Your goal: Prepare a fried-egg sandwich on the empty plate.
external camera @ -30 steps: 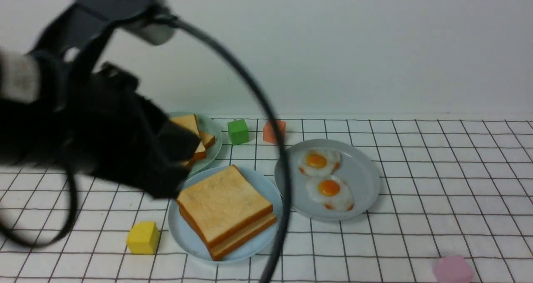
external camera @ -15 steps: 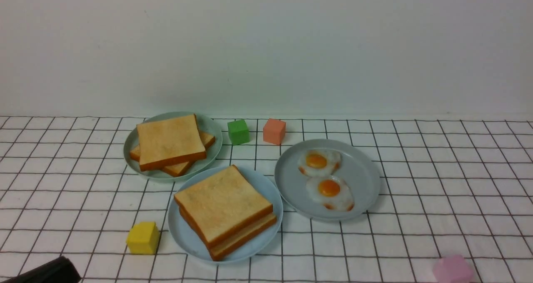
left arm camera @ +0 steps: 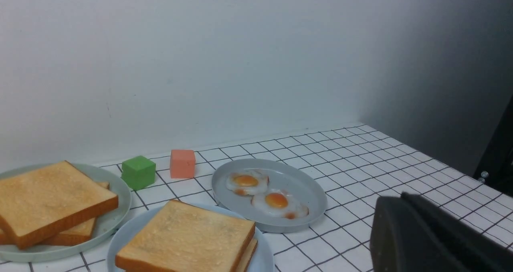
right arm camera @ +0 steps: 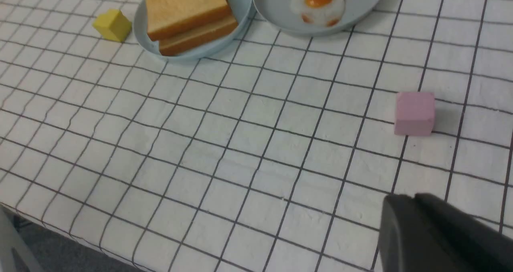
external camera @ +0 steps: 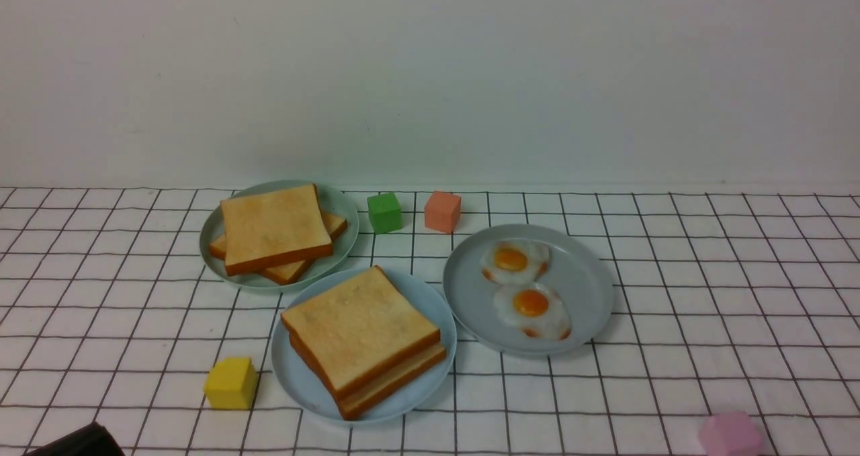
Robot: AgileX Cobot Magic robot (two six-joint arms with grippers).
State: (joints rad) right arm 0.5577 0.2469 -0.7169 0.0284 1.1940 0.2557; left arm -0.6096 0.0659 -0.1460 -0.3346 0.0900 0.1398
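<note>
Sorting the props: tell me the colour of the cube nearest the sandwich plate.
Yellow cube, beside the light blue plate; clearest in the front view.

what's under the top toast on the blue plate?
Under the top golden-brown square toast slice on the round sky-blue plastic plate lies a second toast slice. Whether an egg sits between them is covered.

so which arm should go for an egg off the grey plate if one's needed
Right, probably. The grey plate with both eggs lies right of centre, on the right arm's side, and the blue plate sits between it and the left arm's side.
</note>
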